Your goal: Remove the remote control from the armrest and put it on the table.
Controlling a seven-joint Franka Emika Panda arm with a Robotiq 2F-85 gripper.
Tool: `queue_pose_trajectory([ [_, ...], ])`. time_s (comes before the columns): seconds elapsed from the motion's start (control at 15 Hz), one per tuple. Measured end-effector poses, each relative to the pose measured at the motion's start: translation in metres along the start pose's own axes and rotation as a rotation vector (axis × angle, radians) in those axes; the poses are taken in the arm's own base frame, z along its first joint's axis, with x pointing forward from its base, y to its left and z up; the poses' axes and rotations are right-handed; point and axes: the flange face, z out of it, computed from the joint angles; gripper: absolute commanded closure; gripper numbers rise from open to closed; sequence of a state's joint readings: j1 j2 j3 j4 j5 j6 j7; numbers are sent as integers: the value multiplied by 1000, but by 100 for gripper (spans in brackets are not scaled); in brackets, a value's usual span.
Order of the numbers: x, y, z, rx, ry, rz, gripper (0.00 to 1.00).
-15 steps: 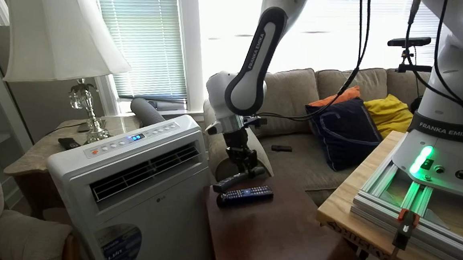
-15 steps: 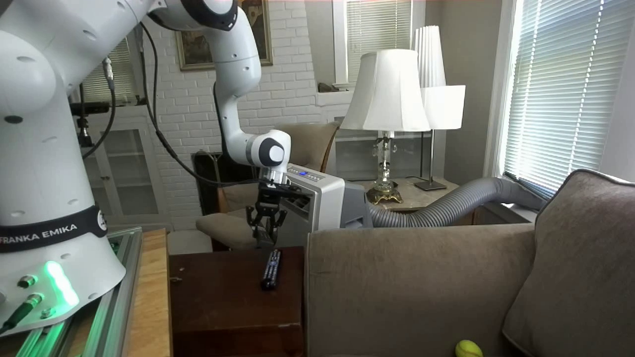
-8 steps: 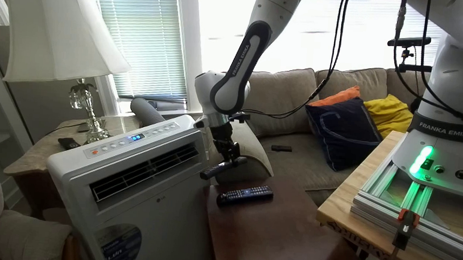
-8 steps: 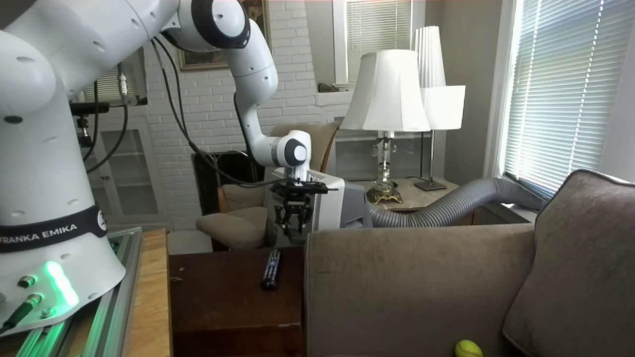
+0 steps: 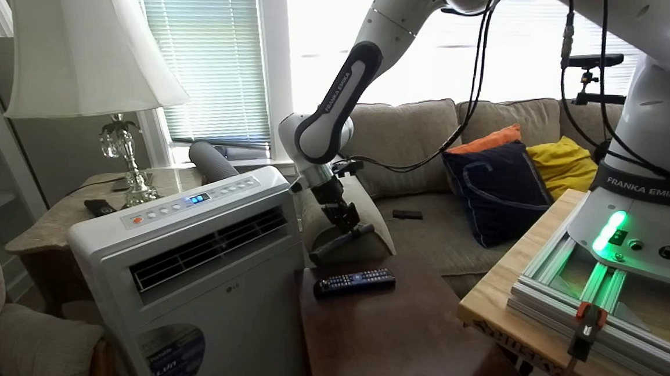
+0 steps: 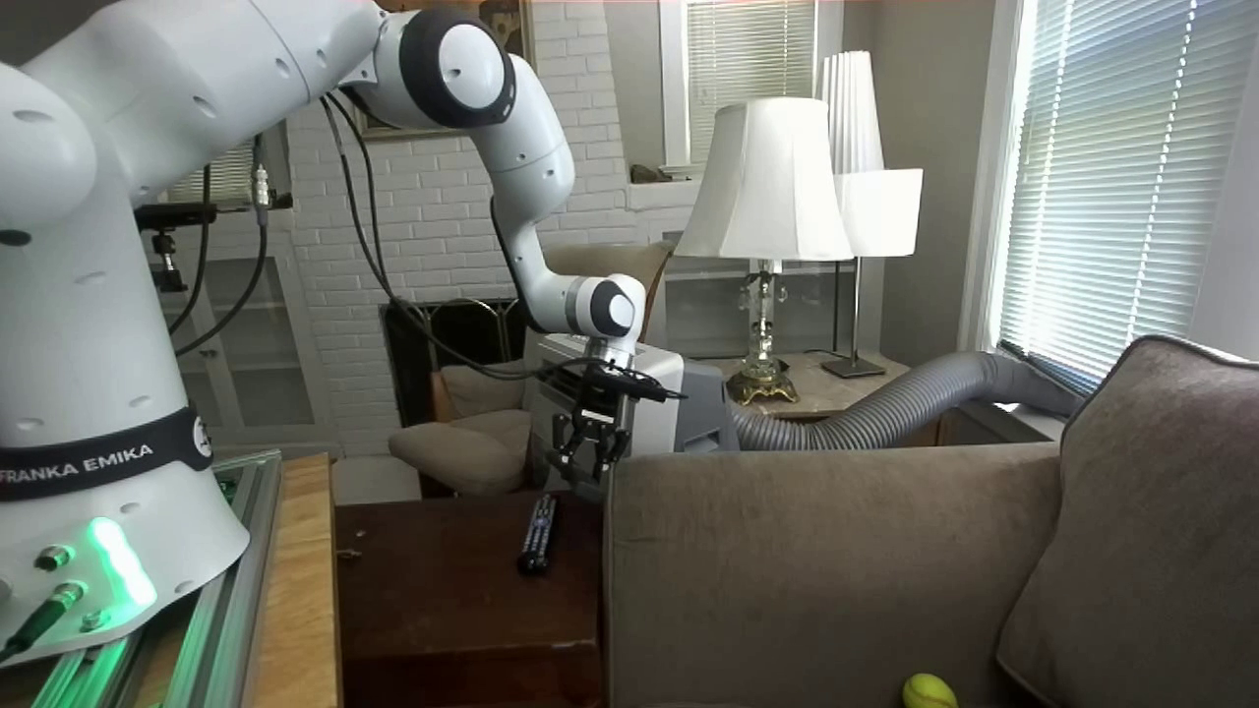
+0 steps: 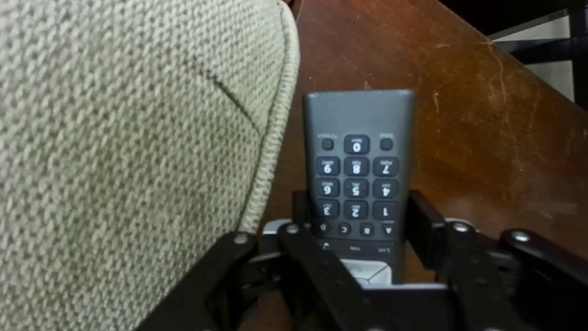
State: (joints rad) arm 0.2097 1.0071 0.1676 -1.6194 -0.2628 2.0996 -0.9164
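Note:
The remote control, a slim dark grey bar with a number keypad, is held in my gripper. The fingers press on its two long sides. In an exterior view the remote hangs tilted under my gripper, in front of the armrest's end. My gripper also shows in an exterior view, where the remote is mostly hidden. The beige armrest fills the left of the wrist view, close beside the remote; it also shows in an exterior view. The dark brown table lies below the remote.
A bluish-black remote with many buttons lies on the table near the armrest. A thin black bar lies on the sofa seat. A white air conditioner stands against the table's side. The pale wood bench carries the robot base.
My gripper has moved toward the armrest, still holding the remote. It rose above the table, then came down slightly, and the remote now tilts more steeply. The remote on the table has not moved.

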Motion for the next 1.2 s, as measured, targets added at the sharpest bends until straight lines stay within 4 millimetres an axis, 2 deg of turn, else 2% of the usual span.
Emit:
queue_pose_trajectory([
  [0.33,1,2,5,39,8,3,47],
  [0.4,2,2,5,40,9,3,72],
  [0.73,2,3,7,0,8,84,72],
  [0.93,9,-13,17,-15,9,104,72],
  [1.2,16,-50,50,-14,4,118,72],
])
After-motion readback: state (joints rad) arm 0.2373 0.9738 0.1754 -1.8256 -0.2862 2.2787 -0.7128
